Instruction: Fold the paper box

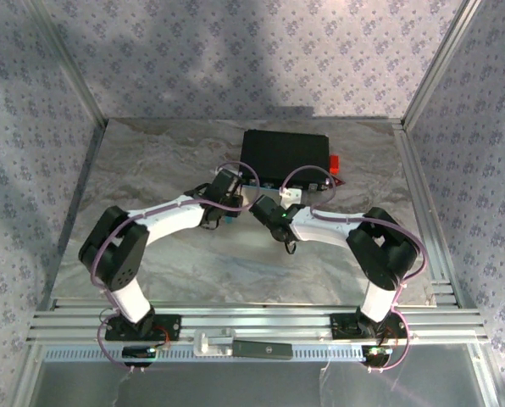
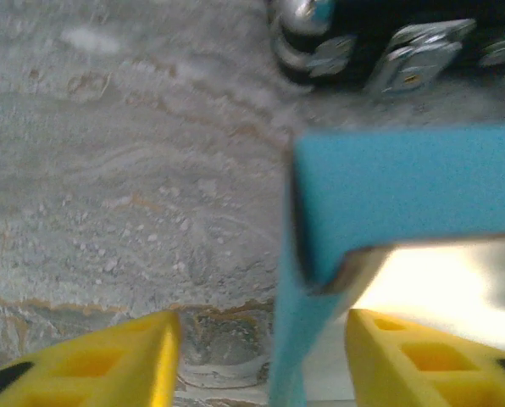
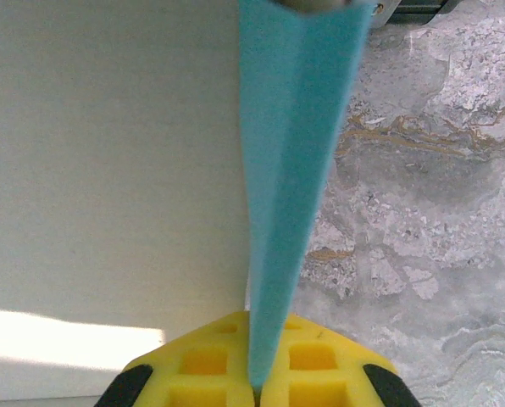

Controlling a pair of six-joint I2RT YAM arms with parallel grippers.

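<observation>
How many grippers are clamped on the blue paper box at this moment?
1. The right gripper is shut on the paper box, a blue panel pinched between its yellow fingers. The left gripper is open, its fingers standing apart on either side of a box edge.

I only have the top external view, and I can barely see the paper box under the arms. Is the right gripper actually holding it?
Observer: Yes. The right wrist view shows the right gripper shut on a cyan edge of the paper box.
Operator: And the left one?
Observer: The left gripper is open. A cyan fold stands between its fingers, not clamped.
Operator: Is any white side showing?
Observer: Yes. In the right wrist view, a white face spreads to the left of the clamped cyan panel.
</observation>
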